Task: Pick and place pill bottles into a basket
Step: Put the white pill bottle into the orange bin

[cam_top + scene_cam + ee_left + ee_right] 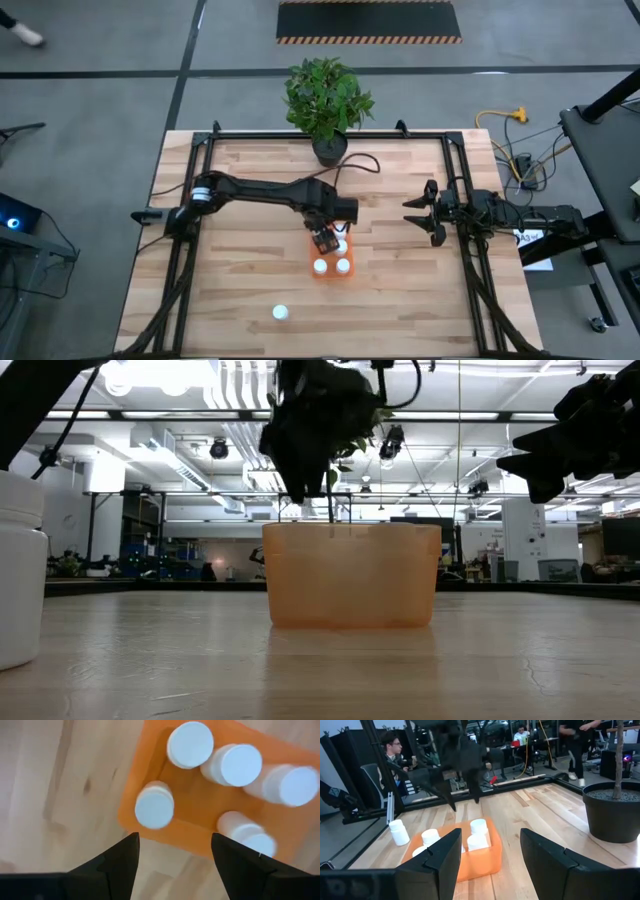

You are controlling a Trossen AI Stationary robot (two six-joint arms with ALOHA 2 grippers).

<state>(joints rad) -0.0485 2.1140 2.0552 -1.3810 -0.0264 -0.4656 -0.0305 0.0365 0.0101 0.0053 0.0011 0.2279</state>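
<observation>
The orange basket (331,270) stands on the table near its middle and shows in the left wrist view (150,750) and the low view (350,575). Several white pill bottles stand upright in it (154,807) (232,764). One more bottle (281,313) stands on its base on the table near the front edge, and shows in the low view (20,570) and the right wrist view (398,831). My left gripper (325,240) hangs open and empty just above the basket's far end (175,855). My right gripper (420,215) is open and empty to the basket's right, above the table.
A dark plant pot (328,148) with a green plant stands at the table's far edge, with a black cable beside it. Black rails run along the table's left and right sides. People sit and stand in the room beyond the table (395,745).
</observation>
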